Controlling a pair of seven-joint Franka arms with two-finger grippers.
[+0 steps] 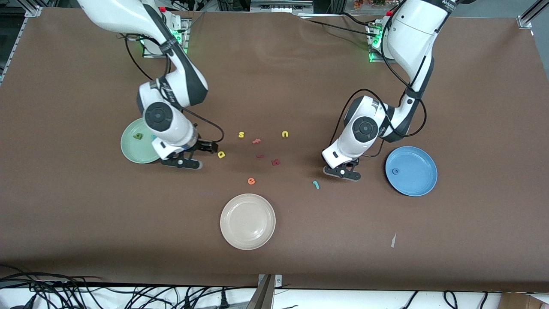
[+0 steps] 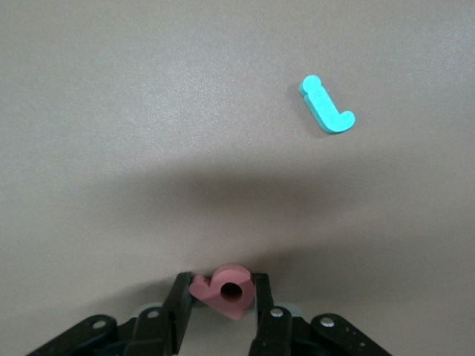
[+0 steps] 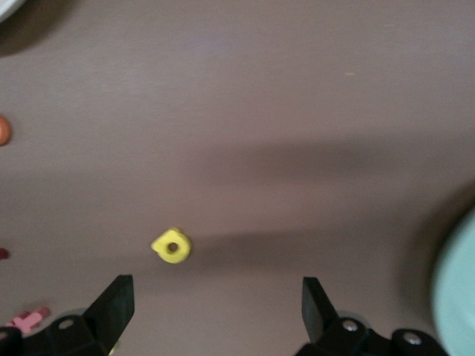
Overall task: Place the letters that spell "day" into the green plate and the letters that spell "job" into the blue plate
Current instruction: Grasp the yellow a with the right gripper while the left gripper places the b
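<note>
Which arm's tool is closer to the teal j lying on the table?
Left. The left tool, gripping a pink letter, sits just beside the teal j. The right tool is open by the green plate at the right arm's end, with other letters between.

Ring "o" [image 1: 395,171] in the blue plate [image 1: 422,185], hooked "j" [image 1: 316,185] nearby

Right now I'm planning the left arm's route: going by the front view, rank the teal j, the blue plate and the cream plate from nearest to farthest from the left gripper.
1. Teal j: on the table beside the left gripper, slightly nearer the camera.
2. Blue plate: toward the left arm's end of the table.
3. Cream plate: mid-table, nearest the camera.
</note>
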